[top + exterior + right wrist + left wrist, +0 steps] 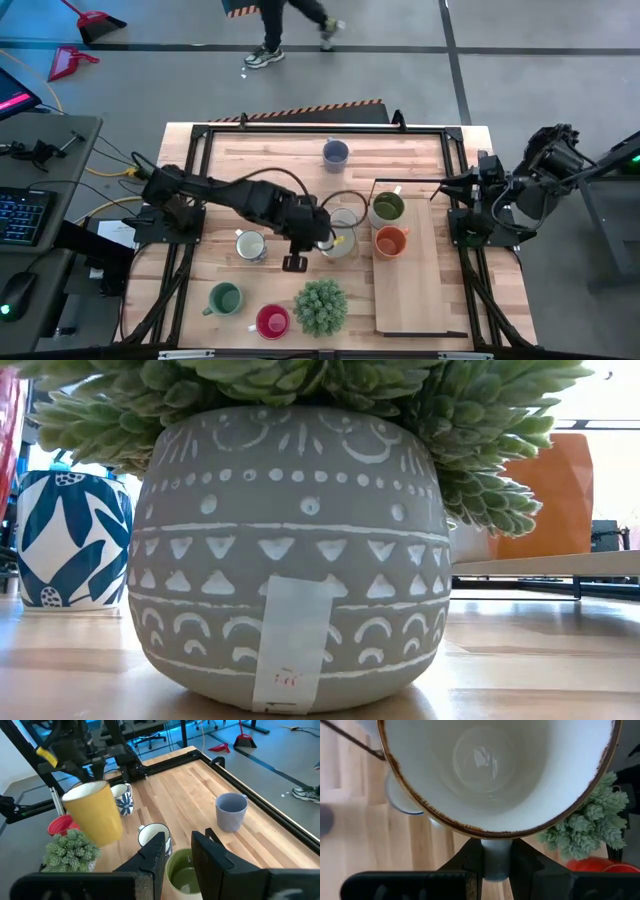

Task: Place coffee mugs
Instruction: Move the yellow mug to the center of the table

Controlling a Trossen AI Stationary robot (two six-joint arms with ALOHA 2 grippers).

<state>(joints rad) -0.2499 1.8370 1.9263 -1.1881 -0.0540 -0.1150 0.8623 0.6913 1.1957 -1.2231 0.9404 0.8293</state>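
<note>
My left gripper (495,870) is shut on a mustard-yellow mug (95,815) with a white inside and a brown rim. It hangs above the table's middle (338,238), beside a white mug (152,837) that stands on the table. An olive green mug (388,207) and an orange mug (390,241) stand on a wooden board (420,290). A blue-grey mug (335,152) stands at the far side. A blue-patterned white mug (250,245), a green mug (225,298) and a red mug (272,321) stand nearer. My right gripper (448,184) waits nearly shut at the table's right edge. My left gripper pinches the yellow mug's handle (495,860) between its two fingers. The fingers come slanting down from the table's left side. The mug is lifted clear of the table, and its mouth (485,765) tips toward the gripper.
A spiky green plant in a grey patterned pot (290,550) stands at the near edge between the red mug and the board and fills the low view. A black frame (300,130) rims the table. A person's legs (290,30) pass on the floor beyond.
</note>
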